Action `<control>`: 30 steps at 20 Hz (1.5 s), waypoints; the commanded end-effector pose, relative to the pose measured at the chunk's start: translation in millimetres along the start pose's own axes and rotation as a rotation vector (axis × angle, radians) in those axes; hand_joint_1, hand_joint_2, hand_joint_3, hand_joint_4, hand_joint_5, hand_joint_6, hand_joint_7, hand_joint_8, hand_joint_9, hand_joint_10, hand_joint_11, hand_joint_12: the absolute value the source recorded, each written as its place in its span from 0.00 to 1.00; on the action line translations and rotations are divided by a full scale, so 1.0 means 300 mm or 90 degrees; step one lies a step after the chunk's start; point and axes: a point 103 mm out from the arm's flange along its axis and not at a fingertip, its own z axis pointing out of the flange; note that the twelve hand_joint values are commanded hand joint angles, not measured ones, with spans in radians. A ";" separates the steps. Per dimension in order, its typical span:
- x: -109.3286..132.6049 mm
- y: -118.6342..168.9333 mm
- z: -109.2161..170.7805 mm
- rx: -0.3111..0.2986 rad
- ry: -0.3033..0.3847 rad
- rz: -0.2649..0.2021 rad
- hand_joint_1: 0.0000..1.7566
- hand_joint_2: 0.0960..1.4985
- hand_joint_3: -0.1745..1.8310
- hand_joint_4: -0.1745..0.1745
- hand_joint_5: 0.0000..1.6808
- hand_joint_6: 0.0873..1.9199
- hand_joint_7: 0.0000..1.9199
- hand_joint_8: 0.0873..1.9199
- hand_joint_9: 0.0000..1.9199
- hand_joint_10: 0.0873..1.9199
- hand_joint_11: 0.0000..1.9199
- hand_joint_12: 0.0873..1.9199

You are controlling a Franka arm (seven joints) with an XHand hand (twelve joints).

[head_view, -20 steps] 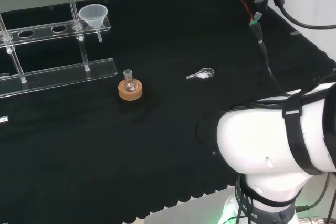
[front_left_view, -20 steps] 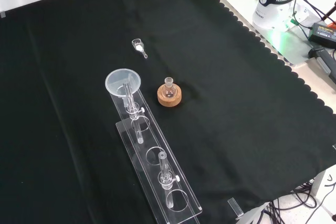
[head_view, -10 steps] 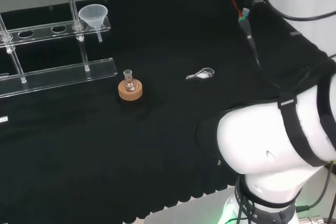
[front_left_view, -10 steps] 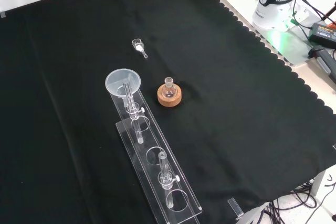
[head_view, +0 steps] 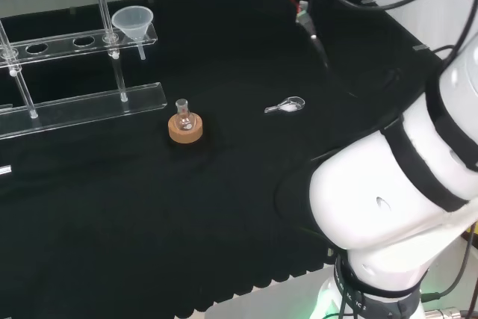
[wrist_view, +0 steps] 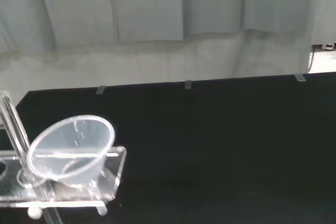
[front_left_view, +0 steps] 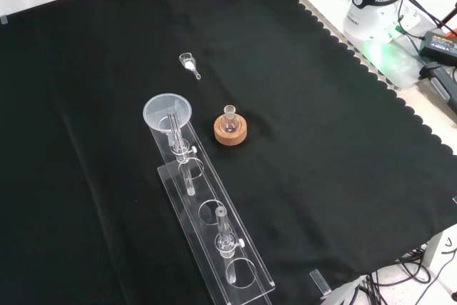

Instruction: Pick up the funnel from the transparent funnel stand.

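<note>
Black cloth (front_left_view: 321,141) spread over most of the bench. At the right of the head view, the arm's white links (head_view: 388,199), bulky and close to the camera. Hand's state: cannot tell from these pictures.

Next in bulk, the transparent funnel stand (front_left_view: 214,226): a long clear rack of two tiers on slim posts, with a row of round holes along the upper tier. In the front view, stretched from the cloth's middle toward the near edge; in the head view, along the left side (head_view: 82,102).

Funnel (front_left_view: 168,112) seated in the end hole of the upper tier, mouth up, stem hanging down through the hole. Same piece at the stand's right end in the head view (head_view: 133,22), and close and large in the wrist view (wrist_view: 71,148), resting on the clear tier (wrist_view: 113,177). Untouched, fully seated.

Just beside the stand, a cork ring (front_left_view: 230,132) bearing a small round flask (front_left_view: 229,116). Farther off, alone on the cloth, a small clear scoop (front_left_view: 188,63), possibly with a little white powder in it, though hard to make out.

Step in hand, judged from the wrist camera's aim: approach, grasp not yet made. Next move: closing in on the funnel's rim or cone, fingers set round it, then a straight lift so the stem clears the hole without snagging or tipping the light stand.
</note>
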 end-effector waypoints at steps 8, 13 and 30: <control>0.217 0.173 0.213 0.044 -0.005 -0.031 0.07 0.57 0.11 0.64 0.00 0.00 0.00 0.00 0.00 0.00 0.00 0.35; 0.234 0.186 0.266 0.067 -0.007 -0.042 0.07 0.57 0.11 0.64 0.00 0.00 0.00 0.00 0.00 0.00 0.00 0.36; 0.281 0.249 0.477 0.138 -0.023 -0.061 0.07 0.57 0.11 0.64 0.00 0.00 0.00 0.00 0.00 0.00 0.00 0.36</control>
